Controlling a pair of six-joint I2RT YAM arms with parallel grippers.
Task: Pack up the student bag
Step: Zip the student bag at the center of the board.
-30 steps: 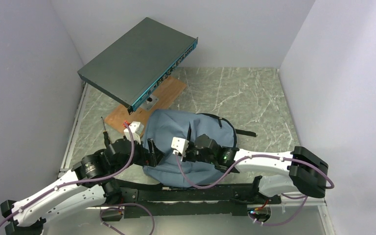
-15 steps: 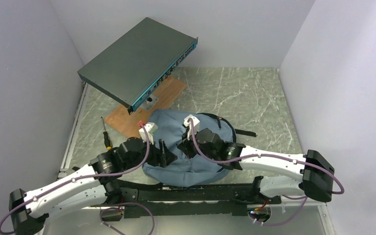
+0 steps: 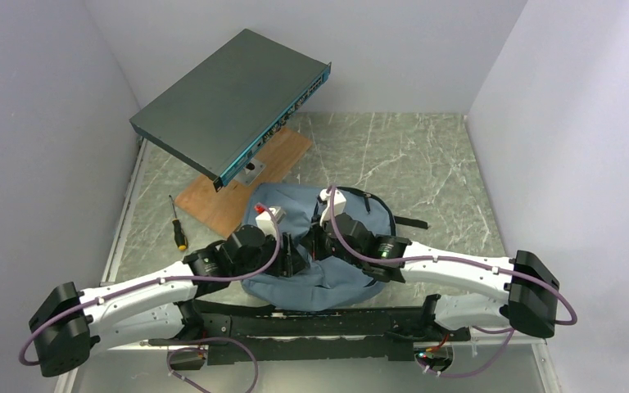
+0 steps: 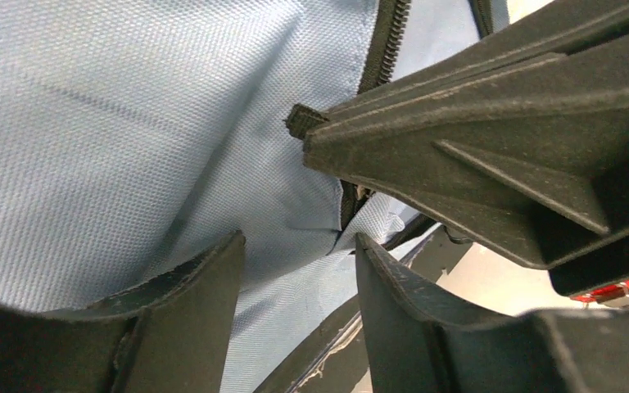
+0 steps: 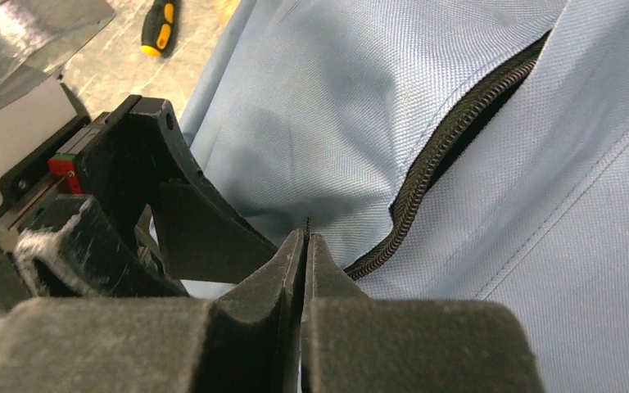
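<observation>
The blue-grey student bag (image 3: 291, 209) lies flat in the middle of the table, its black zipper (image 5: 450, 139) partly open. My right gripper (image 5: 305, 236) is shut on a thin black zipper pull at the end of the zipper. From the top it sits over the bag's middle (image 3: 318, 239). My left gripper (image 4: 299, 241) is open, its fingers (image 4: 205, 286) spread just over the bag's fabric (image 4: 131, 123), right beside the right gripper's fingers (image 4: 475, 106). From the top the left gripper (image 3: 293, 250) meets the right one.
A dark grey metal box (image 3: 229, 102) stands tilted on a wooden board (image 3: 282, 155) at the back left. A black-and-yellow screwdriver (image 3: 178, 229) lies on the table left of the bag. A black strap (image 3: 414, 221) sticks out to the right. Walls close in on three sides.
My left gripper has moved right onto the bag. My right gripper has risen a little over the bag, and the two grippers are now close together.
</observation>
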